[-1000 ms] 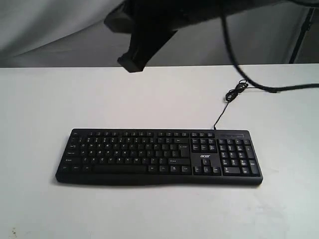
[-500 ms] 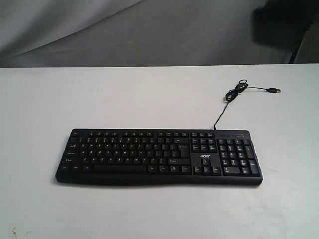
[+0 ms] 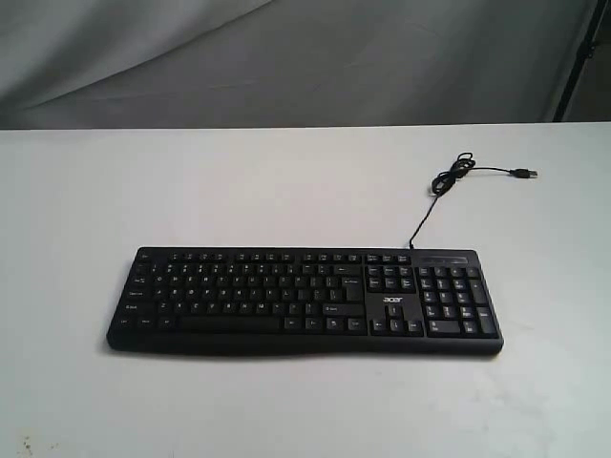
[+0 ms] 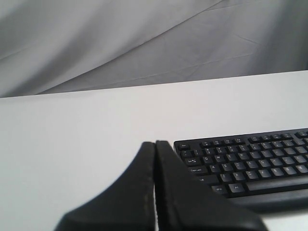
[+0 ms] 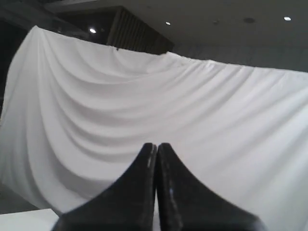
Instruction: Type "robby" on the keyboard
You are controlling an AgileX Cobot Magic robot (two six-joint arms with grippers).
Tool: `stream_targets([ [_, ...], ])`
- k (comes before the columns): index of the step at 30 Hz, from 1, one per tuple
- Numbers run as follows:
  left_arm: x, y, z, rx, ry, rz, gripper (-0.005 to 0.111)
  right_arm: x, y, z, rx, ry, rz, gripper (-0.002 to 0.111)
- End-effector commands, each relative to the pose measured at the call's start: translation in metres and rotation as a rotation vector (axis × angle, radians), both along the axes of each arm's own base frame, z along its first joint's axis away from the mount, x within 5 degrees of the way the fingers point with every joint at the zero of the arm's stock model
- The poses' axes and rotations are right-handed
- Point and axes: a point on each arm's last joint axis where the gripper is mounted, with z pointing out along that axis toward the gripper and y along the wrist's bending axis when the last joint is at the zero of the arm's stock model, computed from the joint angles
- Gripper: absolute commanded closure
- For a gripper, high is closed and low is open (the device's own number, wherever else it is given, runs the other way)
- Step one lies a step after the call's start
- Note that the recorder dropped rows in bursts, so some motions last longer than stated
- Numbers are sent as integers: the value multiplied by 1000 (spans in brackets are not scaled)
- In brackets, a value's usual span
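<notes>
Arm gone from exterior view; keyboard (image 3: 304, 301) lies on the table (image 3: 286, 181), left gripper (image 4: 155, 144) near its left end, right gripper (image 5: 156, 145) raised toward the backdrop (image 5: 216, 120), both pressed together, so typing looks finished.

My left gripper (image 4: 155, 144) is closed with nothing between its jaws. The two black fingers (image 4: 130, 192) lie flat against each other, with only a thin seam between them, and taper to a single blunt tip. That wrist sits low and close to level. My right gripper (image 5: 156, 145) is closed and empty the same way, its fingers pressed tip to tip in a narrow wedge. That wrist is pitched upward, aiming well above level.
</notes>
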Motion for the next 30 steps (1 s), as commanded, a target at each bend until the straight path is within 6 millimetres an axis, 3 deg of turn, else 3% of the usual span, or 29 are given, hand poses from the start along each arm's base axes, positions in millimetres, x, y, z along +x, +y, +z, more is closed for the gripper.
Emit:
stream_targets([
  [1,0,0,-1,1,-5,-6,107,20,-12,-30,109,186,-117,108],
  [7,0,0,-1,1,-5,-6,107,34,-48,-97,251,393,-395,108],
  [12,0,0,-1,1,-5,-6,107,20,-73,-147,365,453,-592,108],
  [14,0,0,-1,1,-5,-6,107,12,-81,-166,492,476,-643,108],
  [19,0,0,-1,1,-5,-6,107,-1,-93,-196,933,559,-629,108],
  [23,0,0,-1,1,-5,-6,107,-9,-103,-199,1183,553,-648,108],
  [25,0,0,-1,1,-5,-6,107,-11,-103,-199,1156,535,-652,108],
  [30,0,0,-1,1,-5,-6,107,-12,-93,-211,756,466,-694,108],
])
